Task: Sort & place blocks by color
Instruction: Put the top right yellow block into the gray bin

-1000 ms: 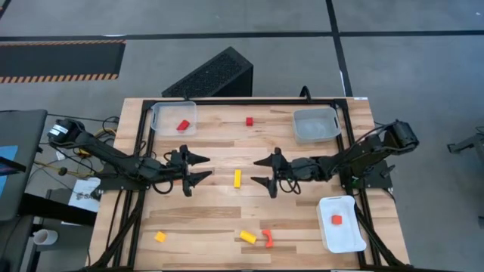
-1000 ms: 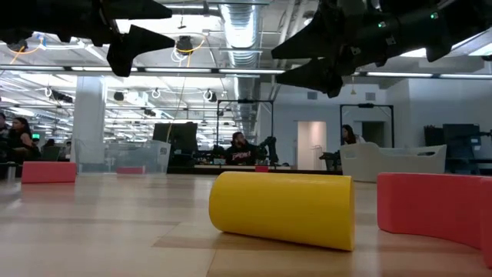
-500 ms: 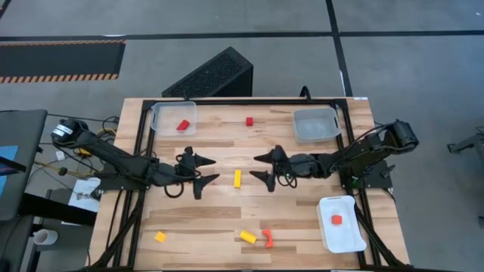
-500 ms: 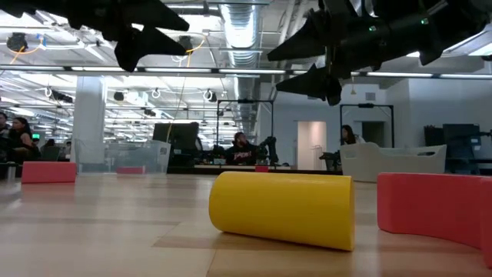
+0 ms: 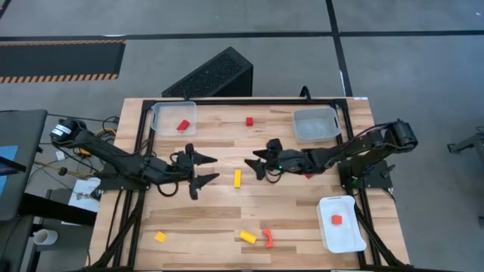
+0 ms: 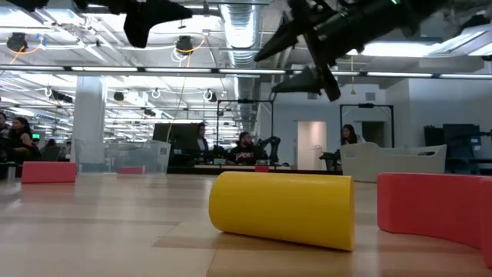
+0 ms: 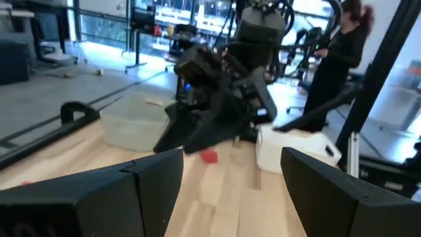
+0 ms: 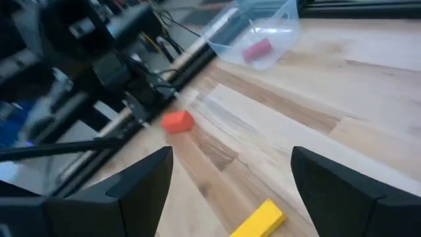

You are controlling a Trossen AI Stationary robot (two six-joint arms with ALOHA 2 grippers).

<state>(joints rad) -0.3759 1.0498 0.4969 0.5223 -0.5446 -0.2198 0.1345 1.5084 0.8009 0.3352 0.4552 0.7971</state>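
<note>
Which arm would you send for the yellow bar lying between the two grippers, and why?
Either could, but the right looks slightly better placed: in the high view the right gripper is open and aimed at the yellow bar, which shows between its fingers in its wrist view. The left gripper, also open, sits about as close.

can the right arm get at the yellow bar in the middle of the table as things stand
Probably yes. The right tool is open and hangs just beside the yellow bar, which lies alone on bare wood. The left tool is open on the bar's other side, so the two arms could crowd each other.
</note>
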